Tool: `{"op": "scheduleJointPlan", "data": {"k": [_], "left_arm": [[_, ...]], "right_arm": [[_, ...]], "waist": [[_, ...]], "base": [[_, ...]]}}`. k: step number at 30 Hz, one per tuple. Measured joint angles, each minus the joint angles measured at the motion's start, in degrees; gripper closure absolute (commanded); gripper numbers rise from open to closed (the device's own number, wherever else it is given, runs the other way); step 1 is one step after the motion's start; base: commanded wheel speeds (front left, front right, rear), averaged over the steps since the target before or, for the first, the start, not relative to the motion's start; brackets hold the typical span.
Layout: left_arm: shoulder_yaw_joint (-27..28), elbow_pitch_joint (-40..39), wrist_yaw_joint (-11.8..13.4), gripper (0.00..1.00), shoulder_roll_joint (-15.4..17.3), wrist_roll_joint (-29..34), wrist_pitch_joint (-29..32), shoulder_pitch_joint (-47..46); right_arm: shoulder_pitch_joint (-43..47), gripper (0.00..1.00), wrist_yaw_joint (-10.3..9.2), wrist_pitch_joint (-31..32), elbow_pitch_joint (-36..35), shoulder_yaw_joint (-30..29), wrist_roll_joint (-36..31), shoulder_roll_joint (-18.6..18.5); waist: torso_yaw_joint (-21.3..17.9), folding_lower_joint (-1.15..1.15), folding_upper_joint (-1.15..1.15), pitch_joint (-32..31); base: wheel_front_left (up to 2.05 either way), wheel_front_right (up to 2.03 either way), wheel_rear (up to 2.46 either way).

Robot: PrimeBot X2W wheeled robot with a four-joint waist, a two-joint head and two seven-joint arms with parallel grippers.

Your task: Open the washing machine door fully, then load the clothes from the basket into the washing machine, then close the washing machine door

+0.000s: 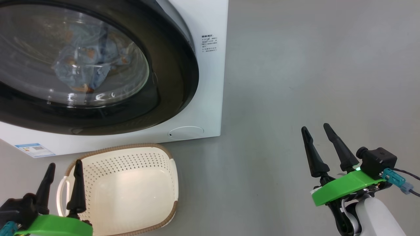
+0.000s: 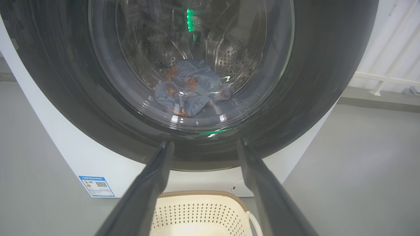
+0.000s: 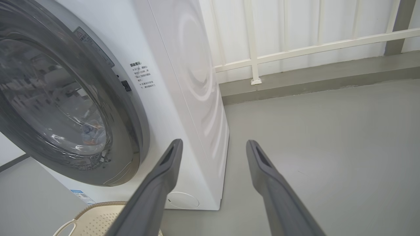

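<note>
The washing machine (image 1: 210,82) (image 3: 183,82) stands ahead with its round black-rimmed door (image 1: 170,82) (image 2: 82,108) (image 3: 131,108) shut against the front. Behind the glass, blue clothes with orange prints (image 1: 87,64) (image 2: 192,90) lie in the steel drum. The cream basket (image 1: 131,193) (image 2: 200,213) (image 3: 98,219) sits on the floor below the door, and nothing shows inside it. My left gripper (image 1: 64,165) (image 2: 203,144) hovers open over the basket's left handle. My right gripper (image 1: 316,127) (image 3: 213,144) is open above bare floor, right of the machine.
Grey floor (image 1: 311,65) spreads to the right of the machine. A white railing and wall (image 3: 295,49) run behind it. A blue label sticker (image 1: 34,150) and a round white flap (image 1: 186,132) mark the machine's lower front.
</note>
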Motion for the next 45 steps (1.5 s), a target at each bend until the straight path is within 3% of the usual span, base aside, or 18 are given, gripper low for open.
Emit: {"op": "scheduleJointPlan", "data": {"k": [9, 10, 18, 45], "left_arm": [[-0.32, 0.05, 0.0, 0.0, 0.0, 0.0, 0.0, -0.04], [-0.31, 0.05, 0.0, 1.0, 0.0, 0.0, 0.0, -0.05], [-1.86, 3.98, 0.01, 1.0, -3.82, -0.32, 0.15, 1.49], [-1.14, 3.99, 0.09, 1.0, -4.25, -16.25, 4.17, 1.69]], "right_arm": [[-0.02, 0.0, 0.0, 0.0, -0.56, 0.1, 0.0, 0.01], [-0.02, 1.0, 0.0, 0.0, -0.57, 0.1, 0.0, 0.01], [2.86, 1.0, 0.0, 0.33, 3.87, 0.25, 0.55, 0.96], [3.71, 1.0, 0.0, 3.65, 2.63, -1.87, 16.59, 0.99]], "waist": [[0.16, 0.0, 0.0, 0.29], [0.15, 0.0, 0.0, 0.31], [0.15, 0.0, 0.0, 0.26], [0.14, 0.01, 0.0, -2.3]], "base": [[0.0, 0.0, 0.0], [0.0, 0.0, 0.0], [0.0, 0.0, 0.0], [0.0, 0.0, 0.0]]}}
